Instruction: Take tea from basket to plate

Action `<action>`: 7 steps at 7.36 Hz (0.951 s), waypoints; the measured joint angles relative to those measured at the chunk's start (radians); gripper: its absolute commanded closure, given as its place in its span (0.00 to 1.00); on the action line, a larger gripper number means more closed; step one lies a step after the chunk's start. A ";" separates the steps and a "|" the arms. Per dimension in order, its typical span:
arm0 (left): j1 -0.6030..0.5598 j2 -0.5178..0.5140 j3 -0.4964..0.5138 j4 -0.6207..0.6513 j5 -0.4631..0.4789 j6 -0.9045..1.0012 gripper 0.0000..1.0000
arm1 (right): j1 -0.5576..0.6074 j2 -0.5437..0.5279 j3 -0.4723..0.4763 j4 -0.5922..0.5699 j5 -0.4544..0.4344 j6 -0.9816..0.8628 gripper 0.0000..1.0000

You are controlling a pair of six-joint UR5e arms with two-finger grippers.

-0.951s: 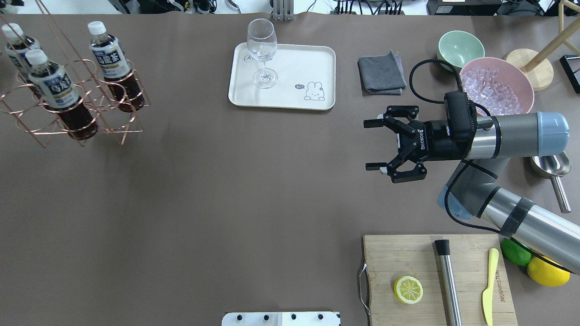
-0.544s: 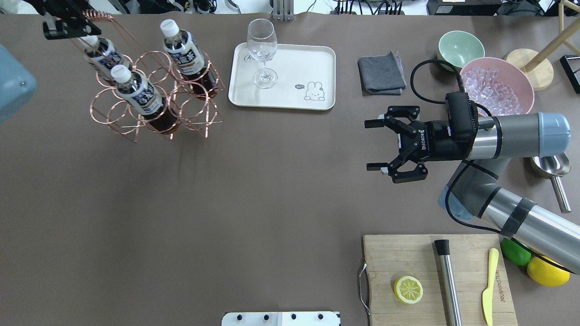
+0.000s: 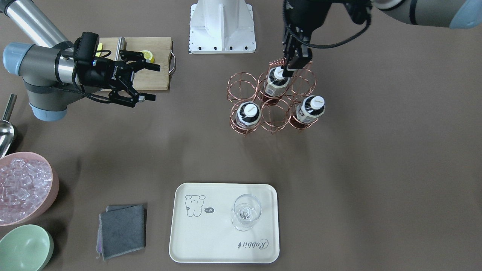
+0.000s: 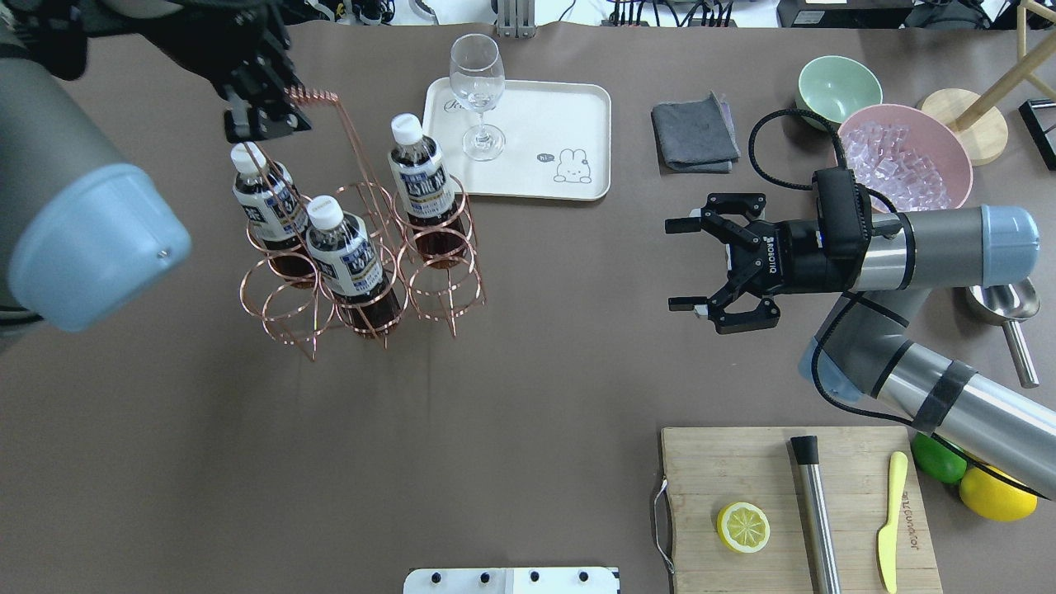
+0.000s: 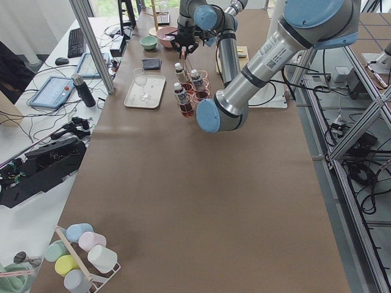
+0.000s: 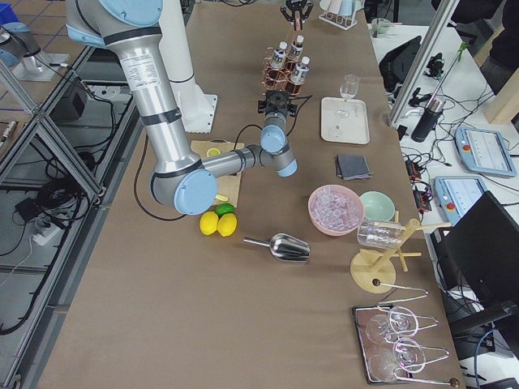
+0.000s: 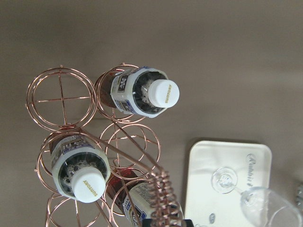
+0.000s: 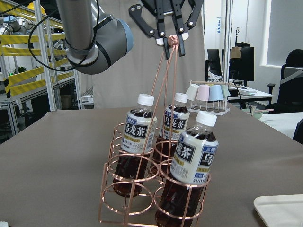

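the basket (image 4: 320, 96) hangs from the left gripper above the table (image 4: 330, 462) left of the plate (image 4: 528, 115), near it, seen from overhead. three tea bottles (image 4: 421, 194) sit in its cells. a glass (image 4: 476, 78) stands on the plate's left half; a cloth (image 4: 695, 132) lies right of the plate.

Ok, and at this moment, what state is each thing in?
left gripper, shut on the basket handle.
right gripper, open, empty.
basket, upright, three cells filled.
tea bottles, capped, upright in the basket.
wine glass, upright, empty, on the plate.
pink bowl, filled with ice.
mint-green bowl, empty.
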 measured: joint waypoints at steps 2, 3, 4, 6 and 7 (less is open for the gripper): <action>0.124 -0.070 0.030 -0.002 0.065 -0.057 1.00 | -0.002 -0.009 -0.003 0.002 -0.027 0.003 0.00; 0.163 -0.119 0.078 -0.004 0.090 -0.082 1.00 | -0.002 -0.012 -0.001 0.003 -0.041 0.004 0.00; 0.193 -0.175 0.147 -0.013 0.111 -0.101 1.00 | -0.003 -0.013 0.001 0.003 -0.046 0.004 0.00; 0.224 -0.245 0.241 -0.027 0.143 -0.125 1.00 | -0.004 -0.014 0.003 0.003 -0.049 0.005 0.00; 0.228 -0.254 0.254 -0.030 0.149 -0.129 1.00 | -0.005 -0.014 0.005 0.002 -0.050 0.005 0.01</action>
